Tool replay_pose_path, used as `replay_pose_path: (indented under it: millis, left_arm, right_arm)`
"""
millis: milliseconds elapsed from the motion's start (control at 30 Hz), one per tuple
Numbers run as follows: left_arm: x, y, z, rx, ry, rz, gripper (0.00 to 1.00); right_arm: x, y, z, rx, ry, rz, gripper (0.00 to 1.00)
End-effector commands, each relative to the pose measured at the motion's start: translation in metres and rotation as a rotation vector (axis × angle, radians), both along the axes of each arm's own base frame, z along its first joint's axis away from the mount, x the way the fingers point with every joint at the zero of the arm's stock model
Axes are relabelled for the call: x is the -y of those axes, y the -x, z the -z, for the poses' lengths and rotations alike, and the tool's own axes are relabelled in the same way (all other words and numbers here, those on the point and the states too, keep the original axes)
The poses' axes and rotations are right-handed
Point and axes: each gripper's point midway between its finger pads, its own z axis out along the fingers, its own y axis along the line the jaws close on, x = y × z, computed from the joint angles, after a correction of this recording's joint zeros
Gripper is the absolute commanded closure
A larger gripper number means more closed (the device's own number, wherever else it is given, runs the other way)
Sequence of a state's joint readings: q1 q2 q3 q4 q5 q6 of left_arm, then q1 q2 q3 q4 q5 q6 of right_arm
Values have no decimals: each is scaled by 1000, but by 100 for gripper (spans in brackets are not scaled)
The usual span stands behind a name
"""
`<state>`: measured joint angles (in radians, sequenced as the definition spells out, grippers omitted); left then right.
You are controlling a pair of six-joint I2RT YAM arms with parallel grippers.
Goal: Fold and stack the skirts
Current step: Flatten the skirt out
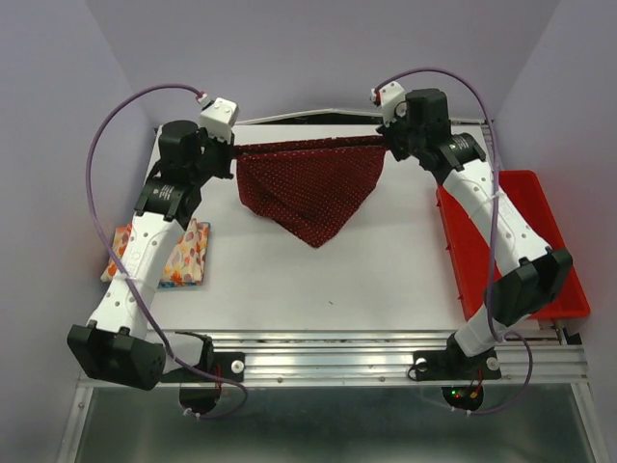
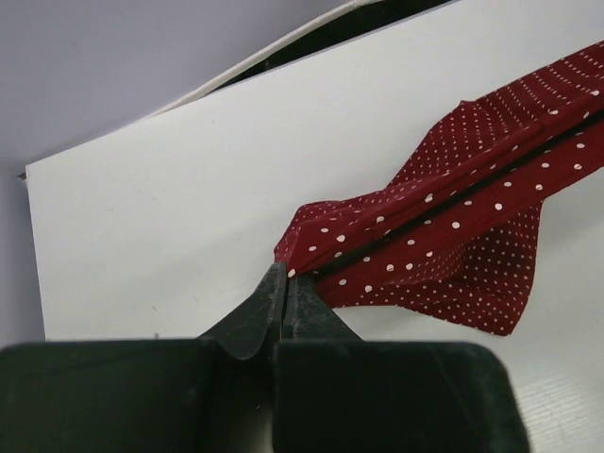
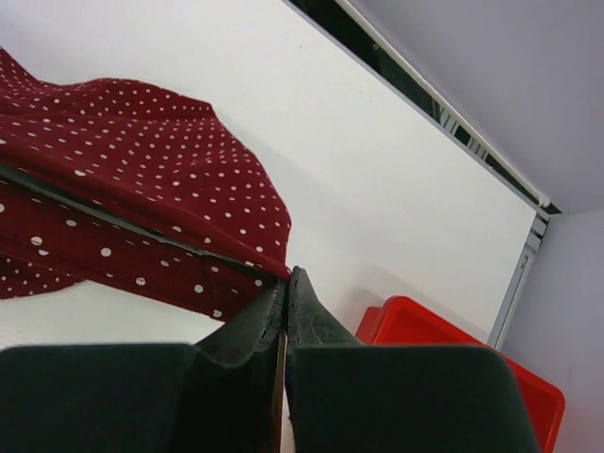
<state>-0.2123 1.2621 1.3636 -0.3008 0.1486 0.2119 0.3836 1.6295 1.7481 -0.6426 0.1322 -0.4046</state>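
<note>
You see the dark red dotted skirt stretched over the far half of the table, its top edge drawn taut between the two arms and its body hanging to a point. The left jaws are closed on its left corner and the right jaws are closed on its right corner, as each wrist view shows you. At the table's left edge, beneath the left arm, the cream-white skirt with orange flowers lies folded, and a red bin stands along the table's right edge.
</note>
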Motion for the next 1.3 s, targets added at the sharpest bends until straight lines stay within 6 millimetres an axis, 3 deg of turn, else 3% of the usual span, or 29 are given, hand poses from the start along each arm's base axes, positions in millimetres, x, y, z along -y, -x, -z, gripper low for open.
replay_pose_path:
  millis: [0, 100, 167, 233, 367, 433, 533, 567, 600, 633, 667, 700, 733, 767, 800, 833, 867, 900, 933, 967, 1000, 1033, 1067, 1133, 1167, 1200, 1233, 1267]
  left_arm:
    - [-47, 29, -73, 237, -40, -160, 100]
    - [-60, 41, -98, 324, -38, -221, 100]
    - [-64, 40, -100, 319, -48, -244, 100]
    - [-60, 35, -82, 244, -100, -222, 100]
    - [-32, 42, -12, 6, -172, -47, 100]
    - [-33, 48, 1, -20, -167, -53, 100]
    - [-36, 47, -36, 115, -96, -102, 100]
    - [-32, 38, -31, 98, -101, -93, 100]
    - [-29, 29, -30, 80, -99, -91, 100]
    - [-28, 19, -45, 98, -86, -97, 100]
    - [-25, -5, -26, 36, -98, -113, 100]
    - [-28, -19, -26, 32, -109, -145, 100]
    - [-28, -32, -53, 84, -97, -158, 100]
    - [-28, -60, -38, 50, -115, -168, 100]
    - [-29, -73, -44, 62, -109, -180, 100]
    - [-27, -82, -86, 143, -73, -179, 100]
    - [-27, -102, -75, 111, -67, -181, 100]
    - [-28, -110, -87, 137, -58, -186, 100]
    - [-30, -114, -117, 209, -39, -201, 100]
    - [-33, -125, -116, 214, -43, -226, 100]
    - [-36, -127, -141, 280, -34, -238, 100]
    - [-39, -130, -147, 303, -33, -252, 100]
    - [-43, -132, -154, 326, -27, -273, 100]
    - [-47, -127, -173, 389, 22, -260, 100]
    - [-46, -123, -179, 416, 33, -241, 100]
    - [-47, -127, -143, 353, 2, -233, 100]
    - [-38, -124, -130, 344, -10, -170, 100]
    - [-37, -105, -145, 405, -17, -144, 100]
  right_arm:
    - [53, 1, -62, 145, 73, 150, 99]
    - [54, -6, -102, 234, 64, 157, 99]
    - [53, -11, -107, 244, 81, 152, 99]
    - [54, -17, -94, 209, 121, 148, 99]
    - [49, -15, -57, 119, 146, 111, 99]
    - [48, -13, -44, 88, 140, 111, 99]
    - [47, -21, -56, 133, 122, 121, 99]
    - [44, -32, -66, 169, 116, 130, 99]
    - [43, -40, -56, 155, 129, 134, 99]
    - [44, -50, -74, 203, 124, 157, 99]
    - [43, -59, -77, 223, 129, 165, 99]
    - [43, -82, -66, 229, 144, 182, 99]
    - [51, -95, -68, 250, 146, 214, 99]
    - [57, -106, -97, 326, 124, 251, 99]
    - [56, -131, -76, 309, 146, 262, 99]
    - [66, -136, -116, 406, 128, 305, 99]
    - [68, -143, -124, 444, 151, 316, 99]
    - [68, -150, -129, 474, 157, 328, 99]
    - [71, -156, -132, 502, 160, 352, 99]
    - [72, -155, -144, 541, 154, 360, 99]
    - [72, -157, -155, 598, 136, 371, 99]
    - [74, -154, -165, 635, 122, 382, 99]
    - [78, -142, -187, 688, 95, 397, 99]
    - [78, -136, -205, 749, 12, 412, 99]
    - [79, -122, -220, 770, -21, 409, 99]
    - [76, -126, -198, 715, 0, 387, 99]
    - [68, -124, -188, 688, 3, 333, 99]
    - [67, -121, -174, 656, 12, 317, 99]
